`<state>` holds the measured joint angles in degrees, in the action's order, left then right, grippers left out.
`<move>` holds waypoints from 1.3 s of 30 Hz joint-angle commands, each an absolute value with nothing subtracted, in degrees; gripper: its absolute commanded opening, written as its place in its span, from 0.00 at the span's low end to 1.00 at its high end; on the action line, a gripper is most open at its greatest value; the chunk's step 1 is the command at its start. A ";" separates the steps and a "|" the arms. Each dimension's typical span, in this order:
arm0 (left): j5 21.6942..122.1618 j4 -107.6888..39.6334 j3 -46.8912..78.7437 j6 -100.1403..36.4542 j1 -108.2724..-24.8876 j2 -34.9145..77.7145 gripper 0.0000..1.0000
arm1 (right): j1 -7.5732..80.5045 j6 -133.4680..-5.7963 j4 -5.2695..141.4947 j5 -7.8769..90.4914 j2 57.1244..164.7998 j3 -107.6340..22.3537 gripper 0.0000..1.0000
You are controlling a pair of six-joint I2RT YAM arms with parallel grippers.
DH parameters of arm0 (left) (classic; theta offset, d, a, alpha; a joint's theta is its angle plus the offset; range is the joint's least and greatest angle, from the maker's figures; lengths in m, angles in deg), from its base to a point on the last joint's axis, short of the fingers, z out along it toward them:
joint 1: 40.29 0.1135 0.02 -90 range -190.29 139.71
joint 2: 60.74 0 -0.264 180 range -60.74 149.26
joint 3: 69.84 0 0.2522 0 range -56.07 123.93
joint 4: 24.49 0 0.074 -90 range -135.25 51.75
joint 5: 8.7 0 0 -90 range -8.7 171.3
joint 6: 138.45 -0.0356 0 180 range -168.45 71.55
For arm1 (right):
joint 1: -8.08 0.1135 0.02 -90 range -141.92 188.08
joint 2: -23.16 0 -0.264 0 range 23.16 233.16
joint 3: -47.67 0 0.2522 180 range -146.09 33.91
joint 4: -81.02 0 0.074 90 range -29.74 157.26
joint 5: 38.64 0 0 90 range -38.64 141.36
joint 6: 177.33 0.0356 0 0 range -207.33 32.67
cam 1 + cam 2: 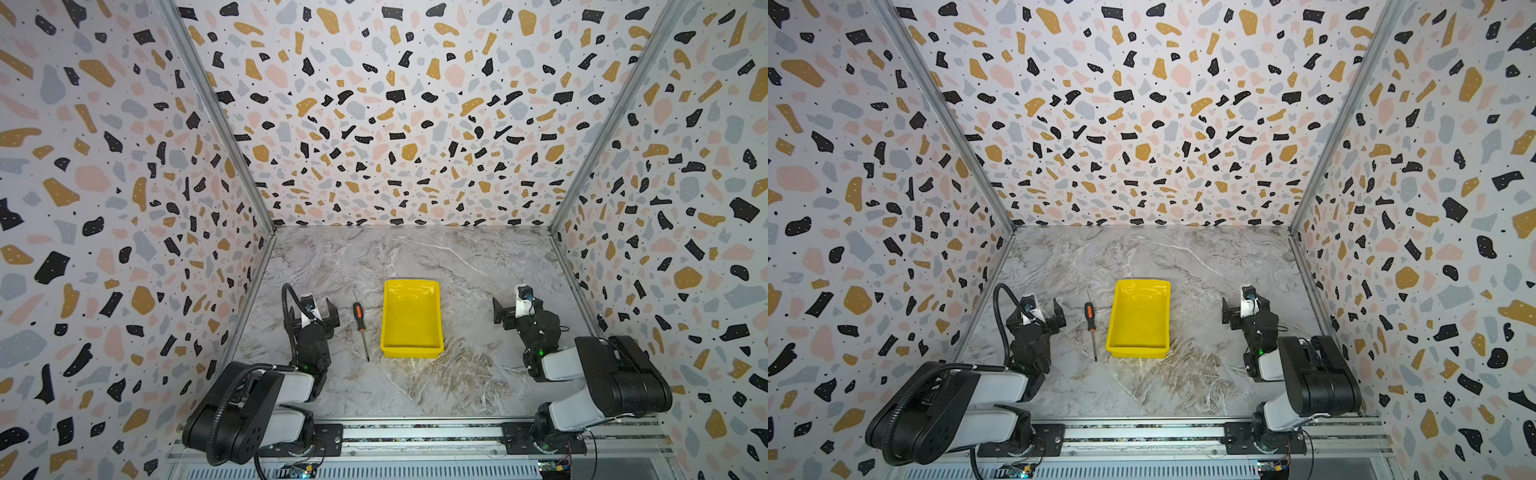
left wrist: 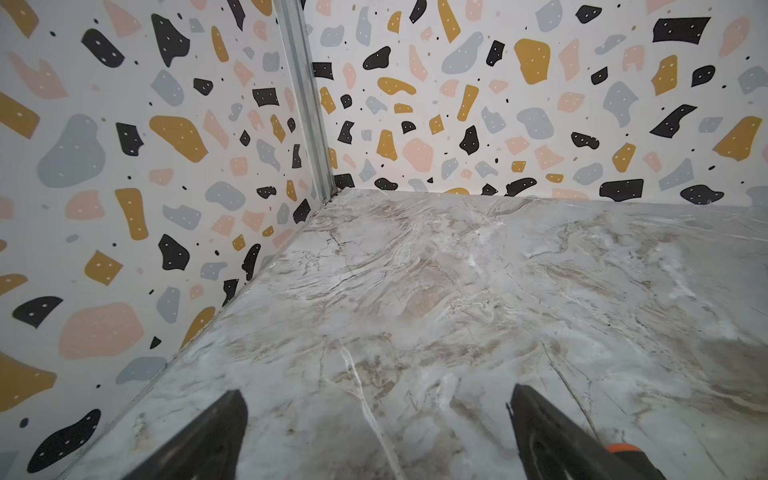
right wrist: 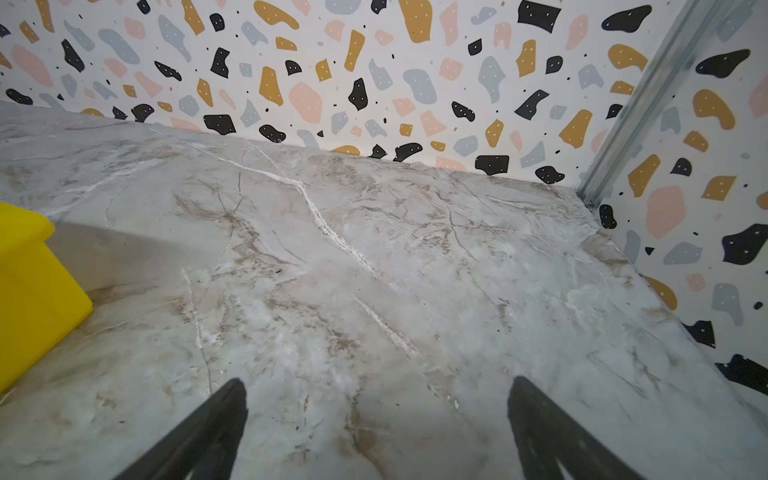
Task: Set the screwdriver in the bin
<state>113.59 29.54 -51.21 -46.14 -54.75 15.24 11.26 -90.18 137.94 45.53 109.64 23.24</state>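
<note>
The screwdriver (image 1: 359,318) (image 1: 1090,318), with a black-and-orange handle and a thin dark shaft, lies flat on the marble table, just left of the bin and roughly parallel to its long side. The yellow bin (image 1: 411,352) (image 1: 1137,353) stands mid-table with nothing in it. My left gripper (image 1: 311,308) (image 1: 1036,311) (image 2: 376,399) hovers open just left of the screwdriver's handle, holding nothing. An orange bit of the screwdriver (image 2: 621,449) peeks past one finger in the left wrist view. My right gripper (image 1: 517,308) (image 1: 1246,308) (image 3: 376,388) is open and empty, right of the bin (image 3: 37,291).
Patterned walls close the table on the left (image 1: 124,249), back (image 1: 415,124) and right (image 1: 685,249). An aluminium rail (image 1: 415,432) carrying both arm bases runs along the front edge. Bare marble (image 1: 415,257) lies behind the bin and in front of it.
</note>
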 commanded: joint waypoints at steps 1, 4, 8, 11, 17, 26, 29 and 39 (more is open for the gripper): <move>113.66 32.77 -51.20 -46.19 -54.62 14.75 1.00 | 11.57 -90.21 138.33 45.87 108.21 22.19 0.99; 113.65 32.78 -51.24 -46.20 -54.61 14.76 1.00 | 11.82 -90.40 138.54 46.39 108.16 22.30 0.99; 113.65 32.77 -51.24 -46.09 -54.62 14.75 1.00 | 12.60 -90.66 139.33 47.91 107.94 22.79 0.99; 113.64 32.77 -51.24 -46.08 -54.57 14.75 1.00 | 13.79 -91.26 140.77 50.38 107.80 23.63 0.99; 113.73 32.77 -51.33 -46.20 -54.62 14.74 1.00 | 14.39 -91.54 141.52 51.57 107.79 24.06 0.99; 113.73 32.86 -51.32 -46.17 -54.62 14.73 1.00 | 14.75 -91.59 142.04 52.15 107.71 24.34 0.99; 113.73 32.86 -51.33 -46.13 -54.62 14.71 1.00 | 14.73 -91.63 142.05 52.15 107.71 24.32 0.99; 113.73 32.77 -51.33 -46.09 -54.62 14.60 1.00 | 14.75 -91.55 142.02 52.22 107.77 24.32 0.99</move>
